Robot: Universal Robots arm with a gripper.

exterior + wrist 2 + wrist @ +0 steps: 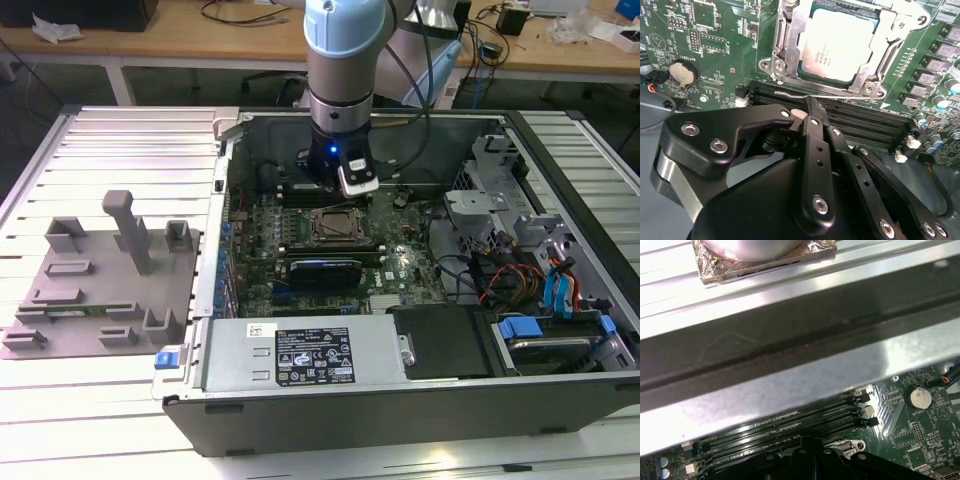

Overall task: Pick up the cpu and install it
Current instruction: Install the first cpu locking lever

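In the exterior view the arm stands over the open computer case (430,400), and its gripper (340,185) hangs low above the green motherboard (400,270), just behind the socket (335,227). The cpu is hard to make out here; the socket frame looks dark and small, and the arm hides the board behind it.

In the second wrist view the cpu (837,45) is a flat square chip with a pale silver-grey top, and it sits inside the metal socket frame (790,45). The frame's upper part is cut off by the edge. The gripper (810,107) has its black fingers (812,130) closed together on nothing.

In the first wrist view a grey case wall (790,375) hides most of the board; memory slots (790,422) and a round battery (920,397) are visible
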